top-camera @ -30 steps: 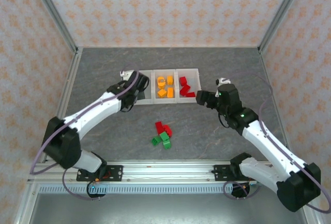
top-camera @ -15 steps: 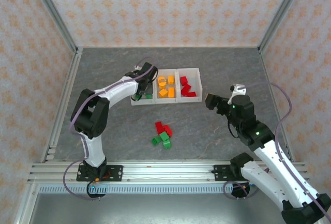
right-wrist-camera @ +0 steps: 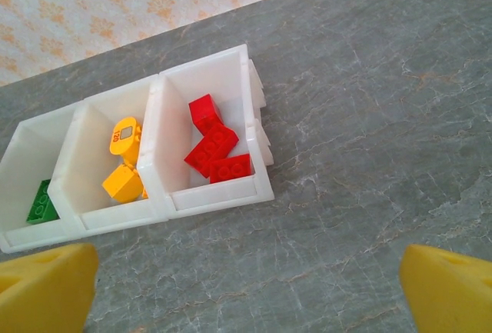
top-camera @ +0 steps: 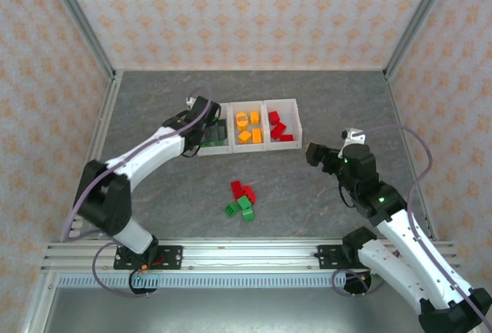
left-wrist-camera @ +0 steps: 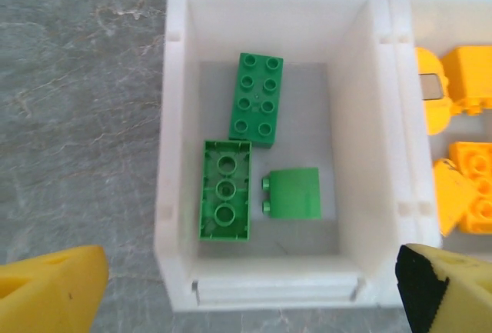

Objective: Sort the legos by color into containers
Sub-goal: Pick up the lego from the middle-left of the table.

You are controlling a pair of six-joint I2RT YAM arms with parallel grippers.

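Where the arms are bolted: a metal rail (top-camera: pixel 246 252) runs along the near edge of the counter (top-camera: pixel 154 194), at the bottom of the top view.
Open room, near: bare grey counter lies left and right of centre.
Loose legos (top-camera: pixel 242 198): a small heap of red and green bricks at lower centre, between rail and bins, well apart from both arms.
Right fingers (right-wrist-camera: pixel 46 287): pads wide apart in the lower corners of the wrist view, nothing between them, over bare counter near the red end of the bins.
Containers (top-camera: pixel 263 125): three joined white bins at upper centre, holding green at left, orange-yellow (top-camera: pixel 247 127) in the middle, red (top-camera: pixel 278 129) at right.
Left fingers (left-wrist-camera: pixel 46 287): spread wide, empty, poised over the near wall of the green bin.
Green bin: three green bricks lie flat, one studs up (left-wrist-camera: pixel 256 99), one underside up (left-wrist-camera: pixel 225 189), a small one (left-wrist-camera: pixel 292 194) just beside it.
In the way: the left wrist covers part of that bin in the top view.
Far edge: patterned walls (top-camera: pixel 231 18) and frame posts close off the back and sides.
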